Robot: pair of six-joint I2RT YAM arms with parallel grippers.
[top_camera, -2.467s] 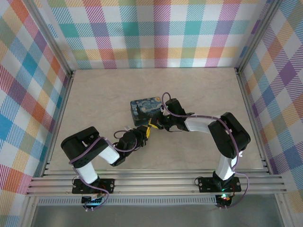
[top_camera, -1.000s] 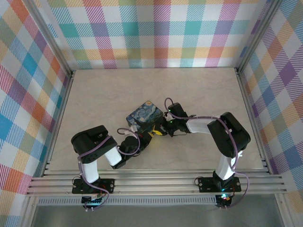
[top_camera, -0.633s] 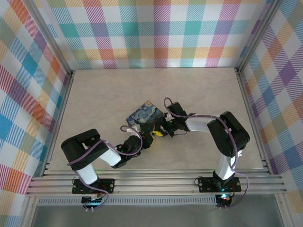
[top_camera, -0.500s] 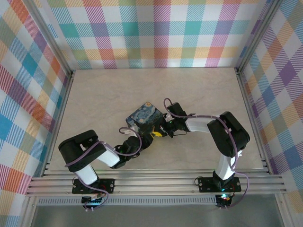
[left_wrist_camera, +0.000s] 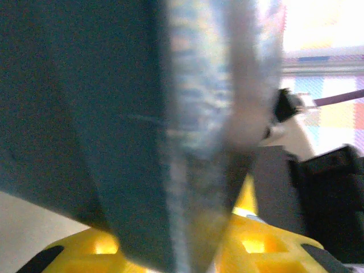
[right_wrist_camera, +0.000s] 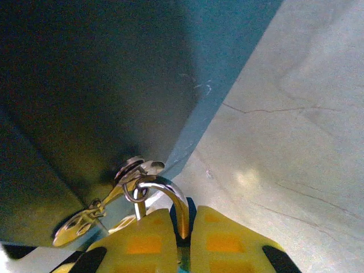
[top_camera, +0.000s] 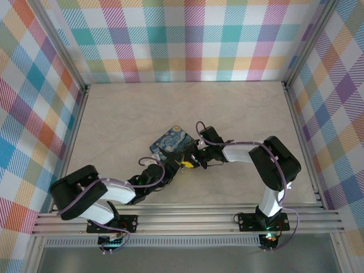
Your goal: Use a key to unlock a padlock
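Jaws of the right gripper [top_camera: 188, 163] and of the left gripper [top_camera: 164, 169] come from both sides to the lower edge of the box [top_camera: 173, 142], which lies in the centre of the top view; how they stand is not readable there.

In the left wrist view the teal box wall [left_wrist_camera: 68, 102] is very close and blurred, so I cannot tell the left jaws.

The right wrist view adds the detail: the yellow jaws are together, clamped on a metal loop [right_wrist_camera: 165, 196], and no key shows there. I cannot tell whether the turning step is in hand; that step needs a steady twist while the body is braced.
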